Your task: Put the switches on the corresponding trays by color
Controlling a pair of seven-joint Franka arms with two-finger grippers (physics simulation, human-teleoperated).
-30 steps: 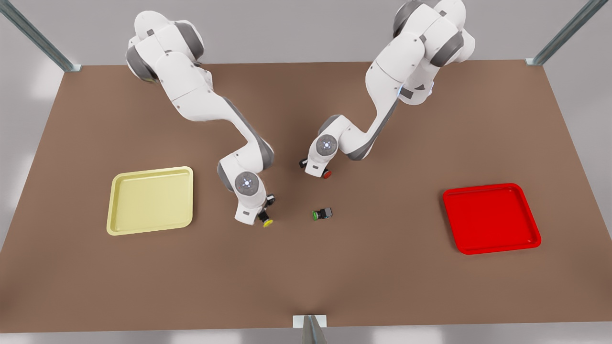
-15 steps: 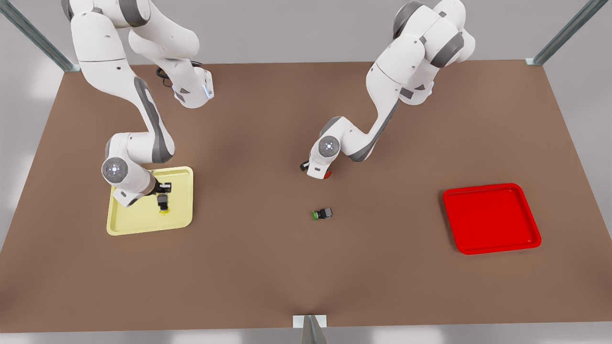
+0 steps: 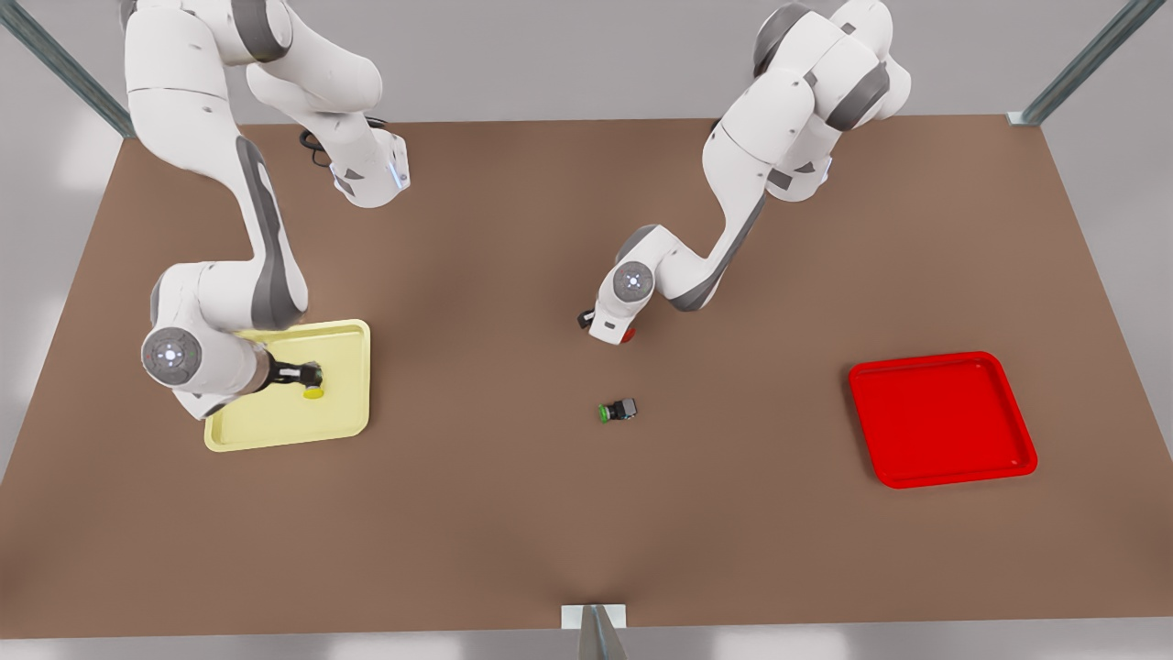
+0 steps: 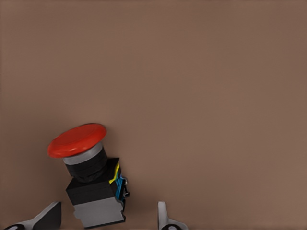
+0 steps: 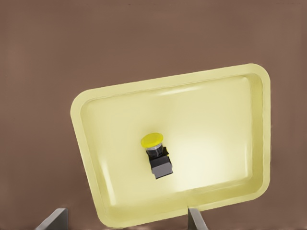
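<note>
We had our right gripper spread wide above the yellow tray, with the yellow switch lying free on the tray floor below it. Our left gripper was open around the red switch, fingers not touching it. Next, we judged, came closing and carrying it to the red tray. A green switch lay near on the brown table, grey walls beyond.
</note>
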